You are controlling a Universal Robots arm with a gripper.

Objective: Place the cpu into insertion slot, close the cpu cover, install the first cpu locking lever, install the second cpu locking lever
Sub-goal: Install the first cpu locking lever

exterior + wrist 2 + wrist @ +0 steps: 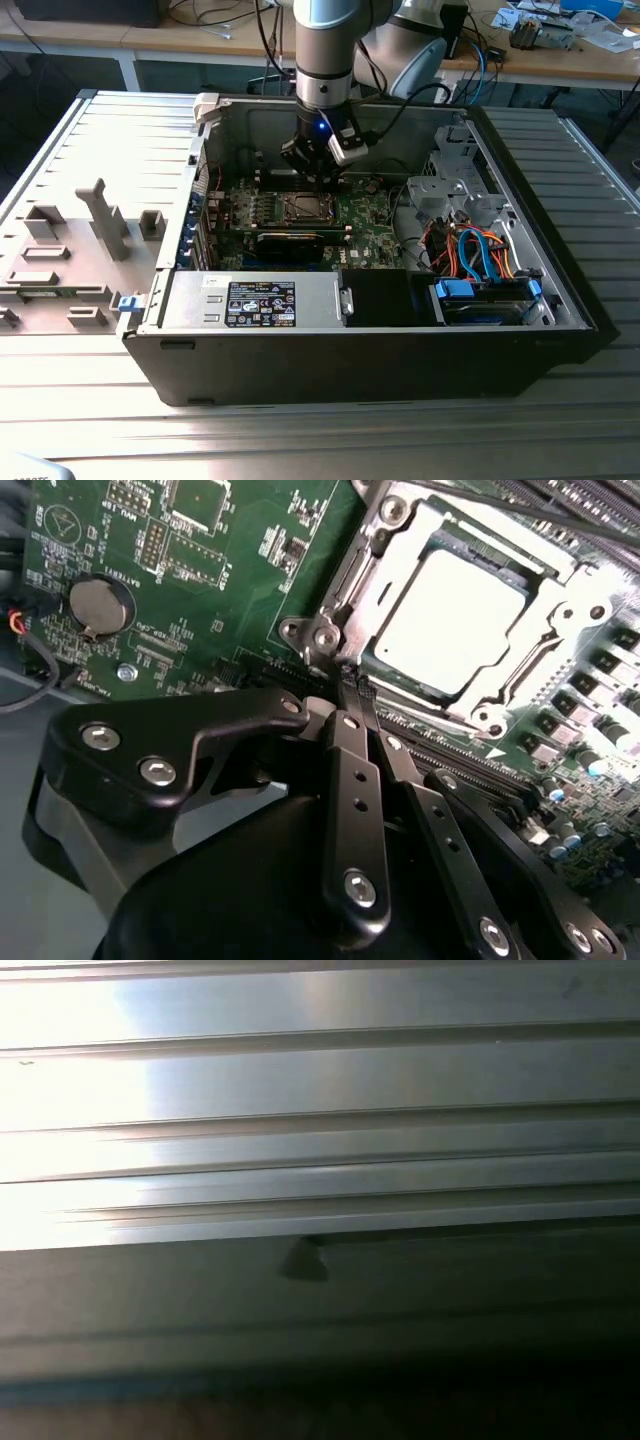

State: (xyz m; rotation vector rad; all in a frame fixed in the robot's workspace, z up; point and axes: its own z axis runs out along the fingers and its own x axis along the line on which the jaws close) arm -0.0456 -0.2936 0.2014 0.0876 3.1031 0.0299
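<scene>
Jaws pressed shut, tips at the corner of the cpu cover (470, 705), cpu (450, 615) seated just beyond them.

A black label (261, 303) with white print and small symbols is seen on the power supply housing (200, 298), too small to be read. White silkscreen lettering and a triangle sign (62, 522) are printed on the green circuit board (230, 590) beside the coin cell (101, 605).

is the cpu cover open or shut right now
Shut: in the second wrist view the cpu cover lies flat around the cpu.
</scene>
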